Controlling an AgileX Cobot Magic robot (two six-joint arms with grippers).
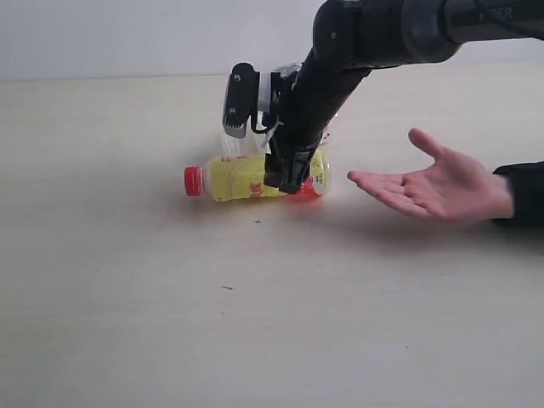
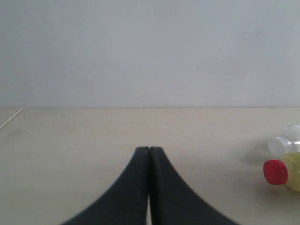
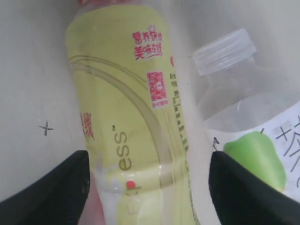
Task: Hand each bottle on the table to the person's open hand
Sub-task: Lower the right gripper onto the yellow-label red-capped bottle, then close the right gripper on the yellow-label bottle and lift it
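**Right claw spread over the yellow bottle, open hand waiting off to one side**

The right claw hangs low over the bench, reaching in across the middle of the scene. It is released. Its two black fingers stand apart, wider than the yellow bottle that lies on its side between them, and a sliver of gap shows on at least one side.

The bottle's red cap sticks out past the claw, on the side away from the person's open hand. The green-apple bottle also lies down, just outside one finger, close beside the yellow bottle; its clear ribbed cap points the same way as the red one. A small dark cross mark sits on the bench beyond the other finger.

The hand is held palm up near the claw but clear of it, touching neither bottle, with a black sleeve cuff at its wrist.

The left claw is clenched on nothing, tips pressed together. Both bottle caps are well off to its side.
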